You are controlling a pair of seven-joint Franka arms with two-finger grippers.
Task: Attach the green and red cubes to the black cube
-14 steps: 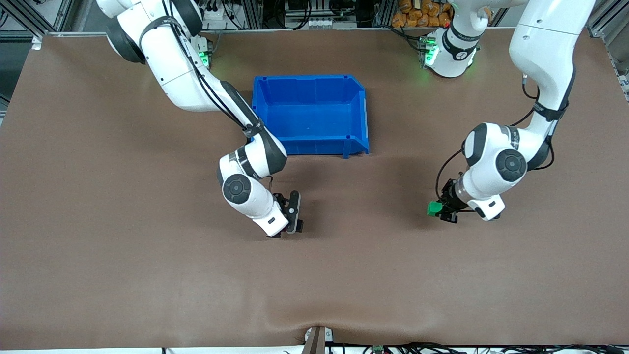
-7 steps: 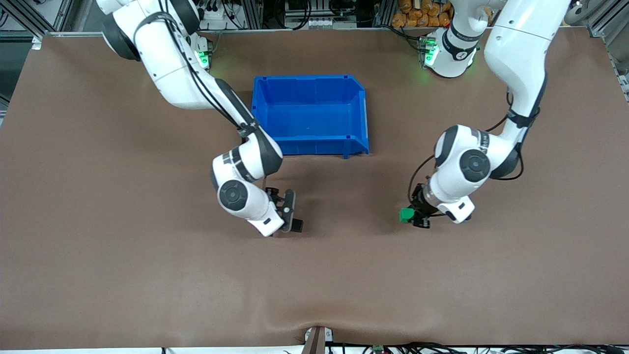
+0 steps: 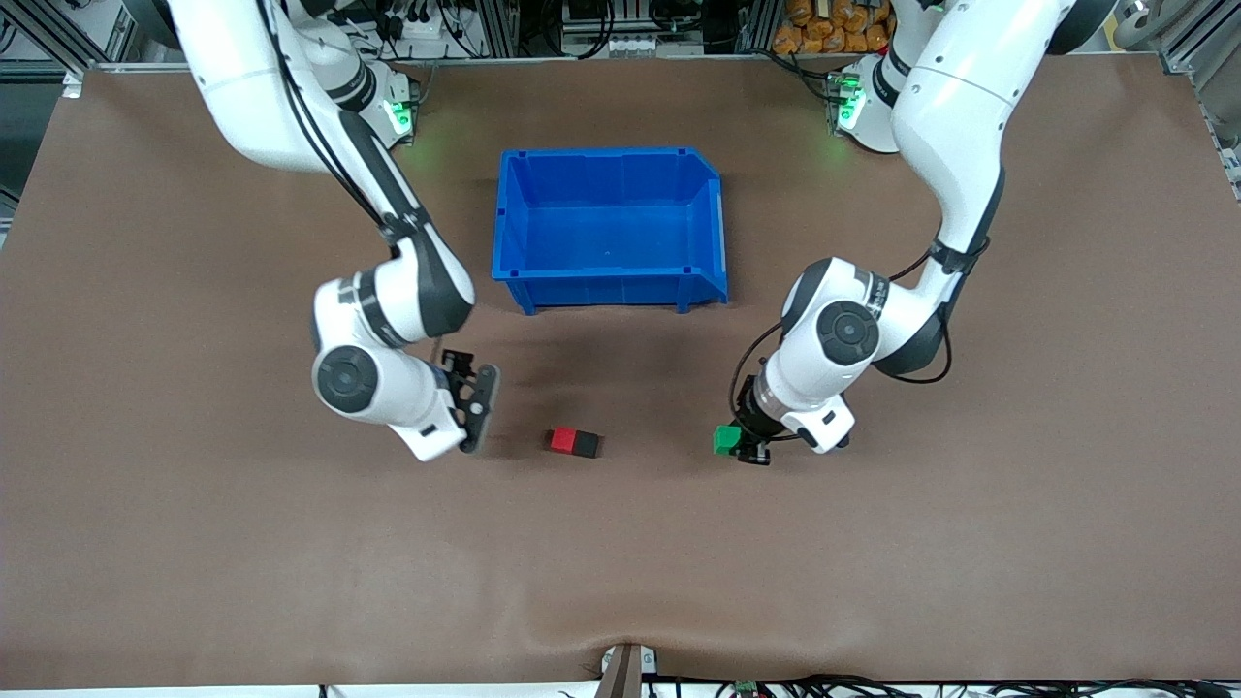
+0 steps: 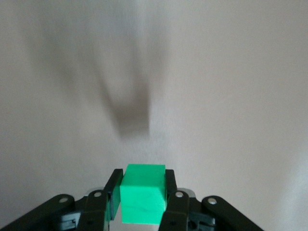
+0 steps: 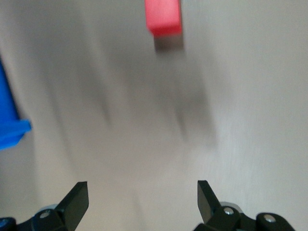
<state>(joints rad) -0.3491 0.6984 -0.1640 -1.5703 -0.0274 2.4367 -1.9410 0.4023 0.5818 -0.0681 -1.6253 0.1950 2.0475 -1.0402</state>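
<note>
The red cube (image 3: 561, 441) and the black cube (image 3: 585, 445) lie joined side by side on the brown table, nearer the front camera than the blue bin. The red cube also shows in the right wrist view (image 5: 163, 17). My right gripper (image 3: 481, 407) is open and empty, beside the red cube toward the right arm's end of the table. My left gripper (image 3: 739, 444) is shut on the green cube (image 3: 725, 439), well above the table on the black cube's side, toward the left arm's end. The left wrist view shows the green cube (image 4: 142, 193) clamped between the fingers.
The blue bin (image 3: 611, 228) stands farther from the front camera than the cubes, with nothing in it. A corner of it shows in the right wrist view (image 5: 10, 127). Cables and a bracket (image 3: 625, 669) sit at the table's front edge.
My right gripper let go of the red and black pair and drew away toward the right arm's end. My left gripper carried the green cube closer to the pair.
</note>
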